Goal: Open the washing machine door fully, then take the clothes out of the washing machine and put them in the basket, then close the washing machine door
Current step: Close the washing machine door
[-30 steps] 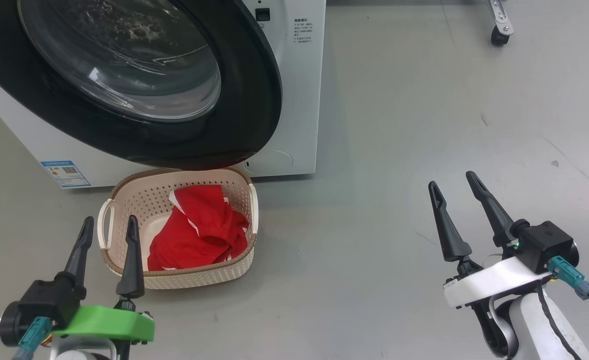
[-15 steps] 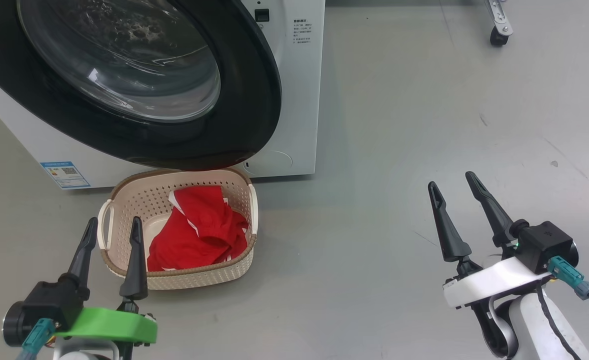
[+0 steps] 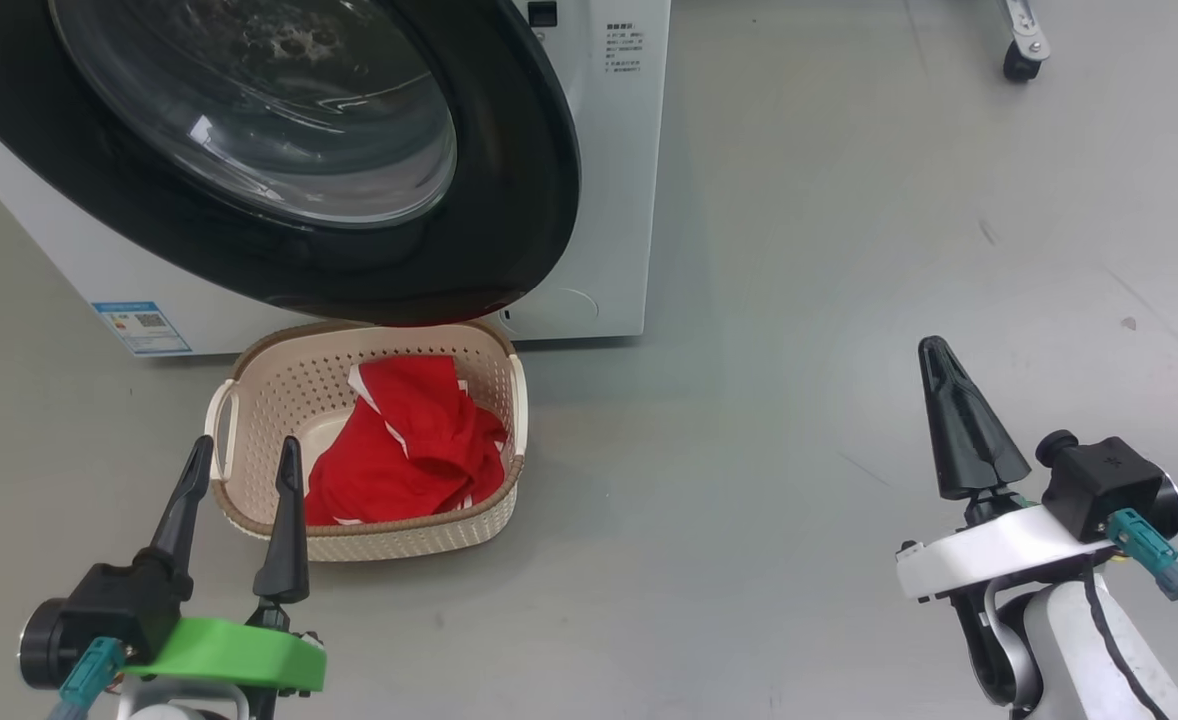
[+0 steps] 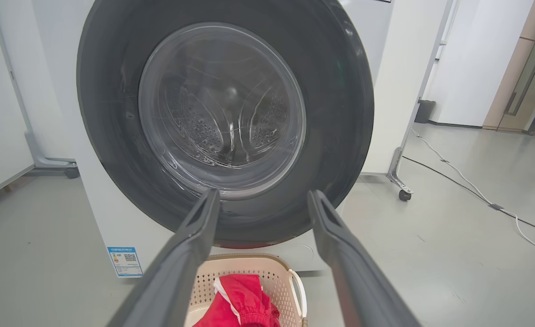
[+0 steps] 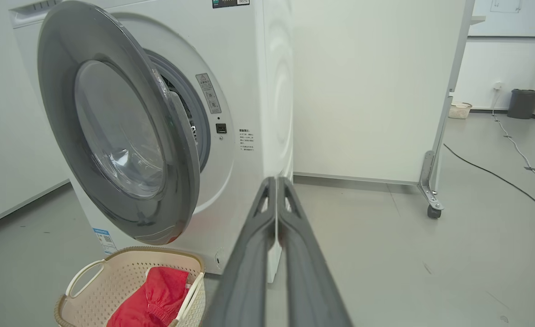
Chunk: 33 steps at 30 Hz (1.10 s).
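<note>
Red clothes [image 3: 399, 450] lie in basket [image 3: 399, 540]; right claw [image 3: 935, 352] closed, empty.

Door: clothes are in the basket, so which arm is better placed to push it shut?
Probably right. The right gripper is shut into one pushing tip on the free-edge side of the door; the open left gripper has the basket between it and the door.

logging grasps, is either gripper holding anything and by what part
Nothing is held: the left gripper is open and empty, the right gripper shut on nothing.

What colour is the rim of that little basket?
Brown, woven-look, around the cream basket; head view shows it best.
</note>
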### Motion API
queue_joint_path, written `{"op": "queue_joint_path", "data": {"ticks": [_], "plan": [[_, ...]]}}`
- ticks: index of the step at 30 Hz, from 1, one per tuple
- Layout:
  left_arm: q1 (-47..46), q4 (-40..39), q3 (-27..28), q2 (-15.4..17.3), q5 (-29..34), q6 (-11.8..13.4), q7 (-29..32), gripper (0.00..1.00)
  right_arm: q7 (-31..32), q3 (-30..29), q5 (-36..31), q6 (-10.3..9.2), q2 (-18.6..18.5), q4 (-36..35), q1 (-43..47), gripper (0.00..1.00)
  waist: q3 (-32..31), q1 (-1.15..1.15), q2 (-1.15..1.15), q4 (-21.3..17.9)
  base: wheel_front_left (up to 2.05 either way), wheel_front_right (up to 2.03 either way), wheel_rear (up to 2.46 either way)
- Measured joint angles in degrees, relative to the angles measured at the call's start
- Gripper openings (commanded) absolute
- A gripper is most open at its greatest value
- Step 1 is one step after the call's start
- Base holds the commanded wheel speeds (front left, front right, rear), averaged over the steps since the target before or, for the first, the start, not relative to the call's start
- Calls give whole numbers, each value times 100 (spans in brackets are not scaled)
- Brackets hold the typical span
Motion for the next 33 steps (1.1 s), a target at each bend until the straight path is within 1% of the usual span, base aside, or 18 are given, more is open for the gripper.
{"op": "queue_joint_path", "data": {"ticks": [6,11,15,19,21,26,33], "plan": [[-4,-46,-35,-27,45,-8,0,100,0,408,-105,0,-201,-156,-161,0,185,0,0,106,0,0,0],[-55,-58,-219,-52,100,-57,0,100,0,855,-313,2,-544,-263,-554,0,414,0,0,232,0,0,0],[-259,-86,-277,-119,134,-82,0,100,22,1283,-410,1,-864,-346,-1027,0,594,0,0,399,0,0,0],[-404,-122,-326,-130,134,-102,0,100,165,1740,-410,2,-1016,-430,-1567,0,797,0,0,580,0,0,0],[-441,-122,-369,-137,134,-107,0,100,225,1879,-410,2,-1094,-459,-1852,0,908,0,0,670,0,0,0],[-581,-145,-390,-158,133,-109,0,100,375,2129,-386,2,-1288,-472,-2483,0,1200,0,0,901,0,0,0],[-844,-205,-424,-180,131,-109,0,100,570,2216,-186,2,-1539,-341,-3038,0,1634,0,0,1225,0,0,0]]}}
